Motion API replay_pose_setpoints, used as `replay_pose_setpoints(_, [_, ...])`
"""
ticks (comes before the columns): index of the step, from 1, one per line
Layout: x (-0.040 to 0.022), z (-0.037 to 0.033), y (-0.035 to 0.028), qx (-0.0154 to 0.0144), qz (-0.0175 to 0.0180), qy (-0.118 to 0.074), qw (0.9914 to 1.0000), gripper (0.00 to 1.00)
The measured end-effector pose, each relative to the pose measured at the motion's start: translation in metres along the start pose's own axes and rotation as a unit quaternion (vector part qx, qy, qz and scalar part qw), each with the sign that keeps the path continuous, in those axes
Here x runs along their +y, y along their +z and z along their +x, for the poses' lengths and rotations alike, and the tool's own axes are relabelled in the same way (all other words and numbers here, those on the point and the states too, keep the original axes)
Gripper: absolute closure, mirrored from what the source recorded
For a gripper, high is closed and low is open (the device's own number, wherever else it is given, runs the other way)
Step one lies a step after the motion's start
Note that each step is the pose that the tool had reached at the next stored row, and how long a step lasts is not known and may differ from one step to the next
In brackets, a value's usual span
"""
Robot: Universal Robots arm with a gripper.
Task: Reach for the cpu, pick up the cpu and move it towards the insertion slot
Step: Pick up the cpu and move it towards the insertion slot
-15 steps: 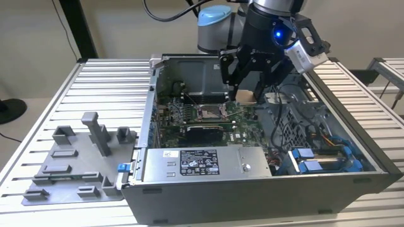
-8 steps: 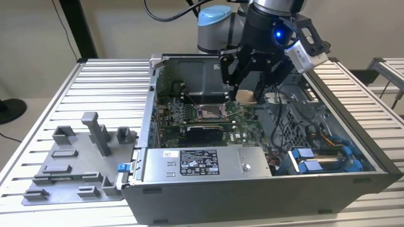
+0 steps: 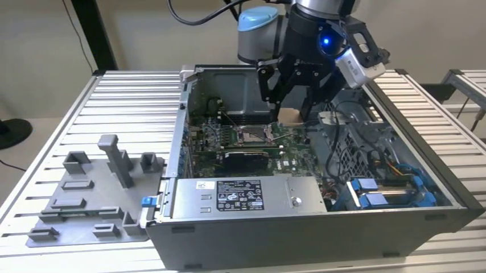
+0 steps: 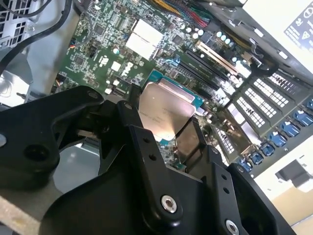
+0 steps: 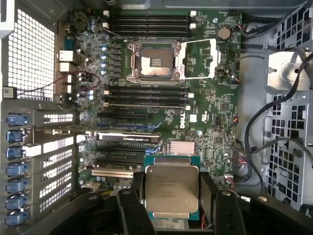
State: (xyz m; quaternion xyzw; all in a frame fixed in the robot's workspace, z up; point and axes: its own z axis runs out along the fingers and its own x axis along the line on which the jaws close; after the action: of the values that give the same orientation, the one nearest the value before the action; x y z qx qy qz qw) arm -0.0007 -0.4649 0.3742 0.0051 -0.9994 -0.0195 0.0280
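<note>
My gripper [image 3: 291, 111] hangs over the open computer case, shut on the cpu [image 3: 289, 116], which shows as a small pale square between the black fingers. In the first wrist view the cpu [image 5: 171, 188], silvery top on a green edge, sits flat between my two fingers [image 5: 137, 190]. In the same view the insertion slot [image 5: 155, 63] lies further across the green board, its silver frame swung open beside its dark centre. In the exterior view the insertion slot [image 3: 251, 135] is below the gripper and toward the exterior view's left. The cpu [image 4: 164, 115] also shows in the second wrist view.
The case [image 3: 190, 108] walls ring the board. A grey power supply [image 3: 243, 196] spans the front. Cables and blue drive clips [image 3: 379, 190] fill the exterior view's right side. A grey fixture plate [image 3: 83, 227] with upright blocks lies on the slatted table at the left.
</note>
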Motion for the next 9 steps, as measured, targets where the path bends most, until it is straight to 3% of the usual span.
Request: replay_pose_setpoints(9, [0.009, 0.0007, 0.0007, -0.0051, 0.0, 0.0, 0.99999, 1.0])
